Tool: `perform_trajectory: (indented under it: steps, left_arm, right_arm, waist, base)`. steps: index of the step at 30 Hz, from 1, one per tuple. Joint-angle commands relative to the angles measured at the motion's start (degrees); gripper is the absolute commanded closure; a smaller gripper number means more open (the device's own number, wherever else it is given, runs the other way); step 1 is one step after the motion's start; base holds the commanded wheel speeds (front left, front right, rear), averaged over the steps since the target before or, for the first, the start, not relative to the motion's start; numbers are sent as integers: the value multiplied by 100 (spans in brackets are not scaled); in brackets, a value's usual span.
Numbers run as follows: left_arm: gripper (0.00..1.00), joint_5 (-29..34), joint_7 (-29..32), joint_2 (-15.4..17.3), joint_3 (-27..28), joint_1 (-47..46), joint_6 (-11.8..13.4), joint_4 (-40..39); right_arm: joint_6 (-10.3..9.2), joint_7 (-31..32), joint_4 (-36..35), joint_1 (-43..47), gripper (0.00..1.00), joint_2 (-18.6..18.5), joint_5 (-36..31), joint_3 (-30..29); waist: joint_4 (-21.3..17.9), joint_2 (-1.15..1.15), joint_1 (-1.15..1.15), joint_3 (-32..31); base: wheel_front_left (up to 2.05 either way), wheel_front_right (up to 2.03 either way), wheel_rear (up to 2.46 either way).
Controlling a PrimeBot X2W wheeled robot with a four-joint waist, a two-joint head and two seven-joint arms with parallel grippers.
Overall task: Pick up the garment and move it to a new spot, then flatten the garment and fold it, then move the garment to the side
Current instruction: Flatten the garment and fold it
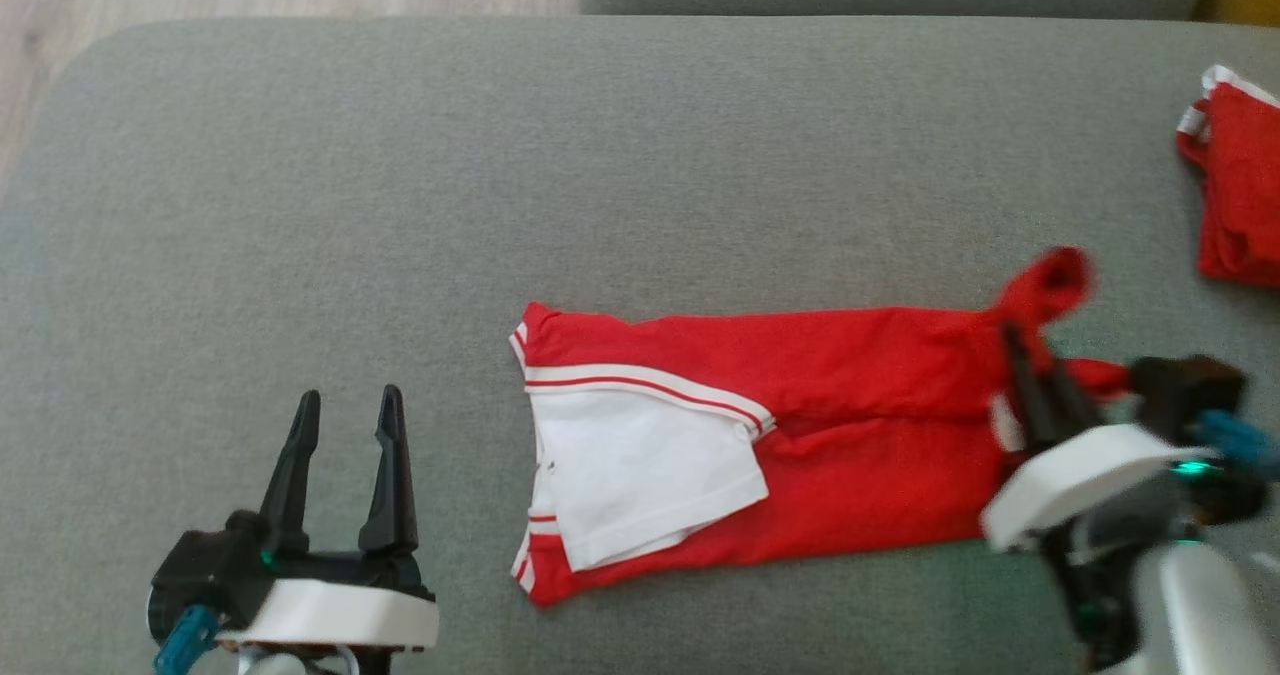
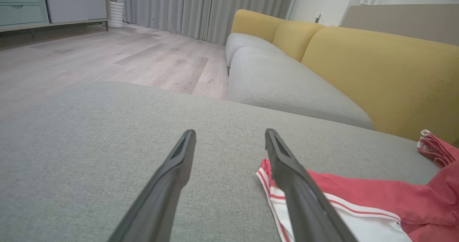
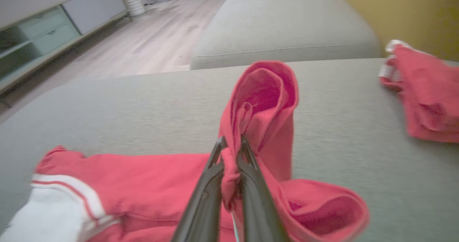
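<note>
Left gripper wide; right gripper tight on garment, long axis left-right

Garment lies lengthwise on the seat cushion, toward its near edge. Left gripper stands to the garment's left, apart from it. Right gripper clasps the garment's right end, where a fold rises. Second garment lies behind and to the right, well apart.
</note>
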Motion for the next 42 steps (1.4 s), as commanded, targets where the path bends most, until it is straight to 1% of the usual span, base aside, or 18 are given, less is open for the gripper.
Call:
perform_trajectory:
  steps: [1,9,14,15,16,17,19,25,33,34,35,36,37,42]
  left_arm:
    - [0,65,-23,64,186,-264,15,-145]
    - [0,67,15,115,171,-302,13,-204]
    - [0,80,46,103,122,-336,19,-245]
    - [0,81,51,95,105,-347,12,-245]
    - [0,81,51,95,105,-347,12,-245]
    - [0,84,57,81,80,-365,3,-241]
    - [0,86,59,73,68,-372,1,-240]
    - [0,91,61,28,0,-414,-26,-193]
    - [0,82,64,0,-70,-439,-62,-105]
    - [0,81,68,1,-79,-441,-66,-96]
    - [0,81,74,2,-89,-444,-70,-88]
    - [0,80,79,1,-99,-447,-74,-80]
    - [0,80,84,0,-111,-450,-77,-70]
    - [0,76,98,-2,-157,-424,-77,-44]
  right_arm:
    - [-5,0,-271,-113,100,-39,177,450]
    - [-5,20,-125,-495,100,-37,698,2134]
    - [-5,-62,205,-843,100,-36,990,2923]
    - [-5,-73,283,-905,100,-36,1059,3053]
    - [-5,-73,283,-905,100,-36,1059,3053]
    - [-5,-88,439,-1019,100,-36,1157,3287]
    - [-5,-97,517,-1066,100,-36,1205,3385]
    - [-5,-194,1036,-1315,100,-36,1405,3668]
    - [-5,-433,1708,-1761,100,-36,1724,3978]
    - [-5,-457,1791,-1808,91,-36,1737,4017]
    - [-5,-491,1867,-1846,73,-36,1768,4050]
    - [-5,-525,1930,-1876,42,-36,1832,4088]
    - [-5,-555,1980,-1906,0,-36,1896,4139]
    - [-5,-803,2004,-2006,0,-36,2276,4293]
  waist:
    - [72,0,0,-1]
    - [358,0,0,12]
    - [568,0,0,27]
    - [619,0,0,29]
    - [619,0,0,29]
    - [701,0,0,31]
    - [737,0,0,32]
    - [917,0,0,30]
    - [1014,0,0,-30]
    - [1019,0,0,-40]
    - [1022,0,0,-48]
    - [1025,0,0,-59]
    - [1028,0,0,-71]
    - [987,0,0,-142]
  base:
    - [0,0,0]
    - [0,0,0]
    - [0,0,0]
    - [0,0,0]
    - [0,0,0]
    - [0,0,0]
    - [0,0,0]
    - [0,0,0]
    - [0,0,0]
    - [0,0,0]
    - [0,0,0]
    - [0,0,0]
    - [0,0,0]
    - [0,0,0]
